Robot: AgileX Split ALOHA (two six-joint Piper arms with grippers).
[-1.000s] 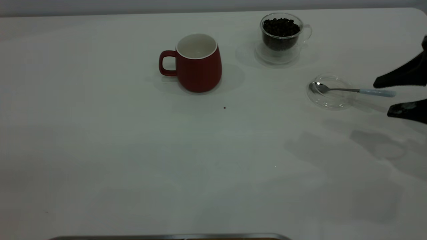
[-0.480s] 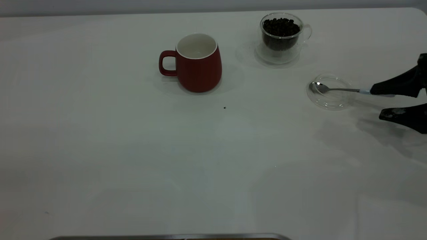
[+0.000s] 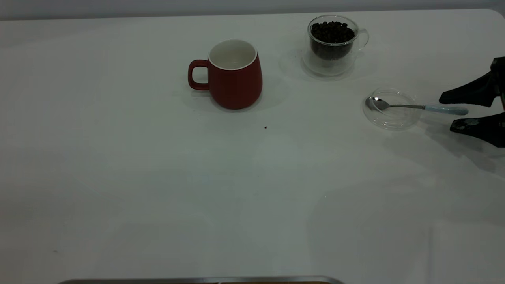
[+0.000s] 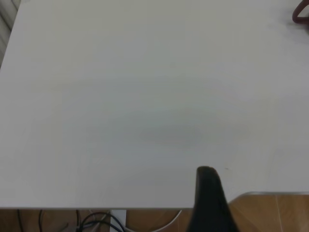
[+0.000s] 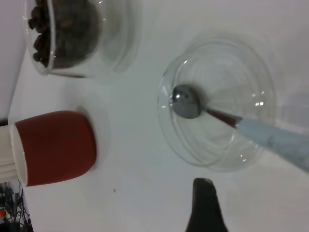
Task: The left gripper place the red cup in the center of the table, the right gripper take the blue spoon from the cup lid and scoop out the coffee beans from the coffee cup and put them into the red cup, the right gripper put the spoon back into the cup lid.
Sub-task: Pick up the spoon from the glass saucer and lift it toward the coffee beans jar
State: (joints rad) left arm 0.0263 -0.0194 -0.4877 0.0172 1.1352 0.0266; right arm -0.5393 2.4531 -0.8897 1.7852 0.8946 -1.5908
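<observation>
Right end effector (image 3: pixel 453 112): at the right edge of the exterior view, low over the surface (image 3: pixel 158 189), fingers spread apart, one on either side of the far end of the blue spoon's (image 3: pixel 418 107) handle. Neither finger can be confirmed as touching the handle; nothing is gripped.

Blue spoon: steel bowl lies inside the cup lid (image 3: pixel 390 108), neck crosses the lid's rim, pale blue handle sticks out toward the right end effector. The right wrist view shows the spoon bowl near the lid's left edge.

Cup lid: flat on the surface, right of centre, nearer the camera than the coffee cup (image 3: pixel 333 43).

Coffee cup: upright toward the far edge, filled nearly to the rim with coffee beans (image 3: pixel 332 32), handle pointing right.

Red cup (image 3: pixel 232 75): upright near the middle of the surface, left of the coffee cup and well apart from it, handle pointing left, white interior, no beans visible in it. One small dark speck (image 3: pixel 265 127) lies on the surface just in front of it.

Left end effector (image 4: pixel 207 193): seen only in its own wrist view, above the surface's near edge; one finger shows, open or closed cannot be told.
</observation>
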